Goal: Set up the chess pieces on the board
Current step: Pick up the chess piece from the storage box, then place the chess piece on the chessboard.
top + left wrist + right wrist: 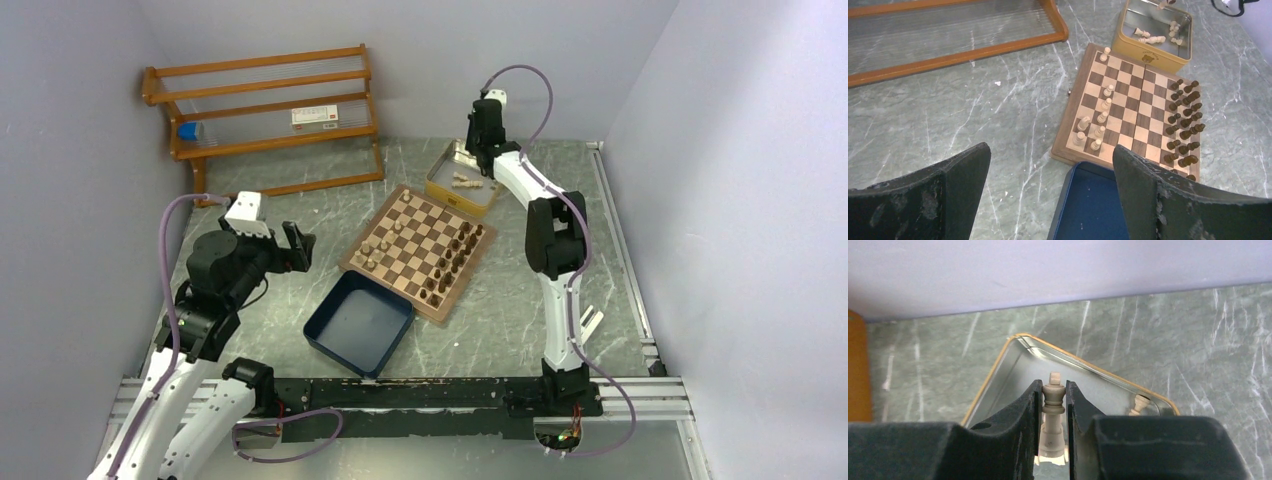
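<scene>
Near the arms, the left tool [1051,150] hangs at 9 o'clock of the scene with its jaws spread as wide as they go, holding nothing. Just right of it lies the navy blue square tray [360,320], touching the 7 o'clock corner of the flat checkered wooden chessboard [425,235] at the desk's centre. Dark brown turned pieces [450,265] fill two rows along the board's 4 o'clock side; a few light tan turned pieces [375,255] stand along its 9 o'clock side, with bare squares between.

Farther off, at 1 o'clock of the board, the right tool [1053,385] sits over the shiny yellow-walled metal tin [455,200], nearly closed on a tall tan crowned piece [1053,410], pinched upright on its slim stem. More tan pieces [465,182] lie loose in the tin.

The grip is narrow and the stem is round, so the piece could likely twist or slip out. A low exit could catch its base on the tin's rim. Open room is the board's middle; the packed dark rows and the standing tan pieces leave little margin for the fingers at set-down. The orange wooden rack [270,110] at 11 o'clock is well apart
</scene>
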Available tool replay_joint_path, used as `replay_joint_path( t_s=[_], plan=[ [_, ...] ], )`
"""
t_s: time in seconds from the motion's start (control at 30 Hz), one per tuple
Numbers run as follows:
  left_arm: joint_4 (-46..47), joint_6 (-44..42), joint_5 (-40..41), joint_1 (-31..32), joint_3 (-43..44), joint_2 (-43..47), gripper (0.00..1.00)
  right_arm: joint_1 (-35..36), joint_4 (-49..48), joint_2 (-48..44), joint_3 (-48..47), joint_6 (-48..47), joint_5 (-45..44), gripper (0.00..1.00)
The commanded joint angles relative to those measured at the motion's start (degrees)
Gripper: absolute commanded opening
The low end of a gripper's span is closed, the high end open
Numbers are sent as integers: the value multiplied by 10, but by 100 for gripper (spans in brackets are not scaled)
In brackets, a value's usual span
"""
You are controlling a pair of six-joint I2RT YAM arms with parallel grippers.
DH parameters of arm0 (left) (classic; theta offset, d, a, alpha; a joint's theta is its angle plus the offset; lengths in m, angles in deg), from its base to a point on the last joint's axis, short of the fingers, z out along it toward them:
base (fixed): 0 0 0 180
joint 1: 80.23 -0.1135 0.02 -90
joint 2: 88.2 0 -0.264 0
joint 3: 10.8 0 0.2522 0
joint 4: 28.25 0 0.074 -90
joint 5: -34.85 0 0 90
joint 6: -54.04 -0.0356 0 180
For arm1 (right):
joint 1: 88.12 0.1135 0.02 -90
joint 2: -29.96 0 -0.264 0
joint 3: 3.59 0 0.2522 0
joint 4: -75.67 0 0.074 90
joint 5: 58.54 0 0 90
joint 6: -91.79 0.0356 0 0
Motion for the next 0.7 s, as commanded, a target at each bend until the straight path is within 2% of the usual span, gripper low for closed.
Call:
replay_joint_path(
  t_s=[0.0, 0.1, 0.23, 0.5, 0.67],
  plan=[
    [24, 16, -38, 1, -2, -20, 95, 0, -15, -56, 25, 6, 39, 14],
    [30, 39, -70, 1, 16, -56, 93, 0, -39, -106, 83, 7, 86, 14],
    [17, 52, -126, 1, 47, -130, 90, 3, -104, -162, 160, -8, 85, 14],
    [60, 59, -213, 0, 38, -197, 87, 2, -71, -168, 162, -27, 106, 14],
    [132, 81, -223, 0, 26, -203, 85, 2, -67, -171, 168, -26, 119, 14]
  ],
)
